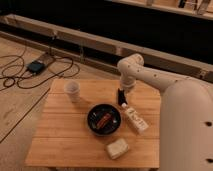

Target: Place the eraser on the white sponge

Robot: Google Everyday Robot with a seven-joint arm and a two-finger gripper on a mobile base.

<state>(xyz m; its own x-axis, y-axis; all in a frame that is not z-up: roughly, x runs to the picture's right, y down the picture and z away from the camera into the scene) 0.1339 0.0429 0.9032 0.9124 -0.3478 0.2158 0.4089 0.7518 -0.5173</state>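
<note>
My gripper (120, 95) hangs from the white arm over the far side of the wooden table (60, 145), just behind the black bowl. A small dark shape directly beneath it, on the tabletop, looks like the eraser (120, 100). I cannot separate the eraser from the gripper's dark end, or tell whether they touch. The white sponge (116, 148), a pale rounded pad, lies near the table's front edge, in front of the bowl and well apart from the gripper.
A round black bowl (104, 120) with reddish-brown food sits mid-table. A long white printed carton (135, 118) lies to its right and a white cup (72, 90) stands at the far left. Cables and a small box (36, 66) lie on the floor to the left.
</note>
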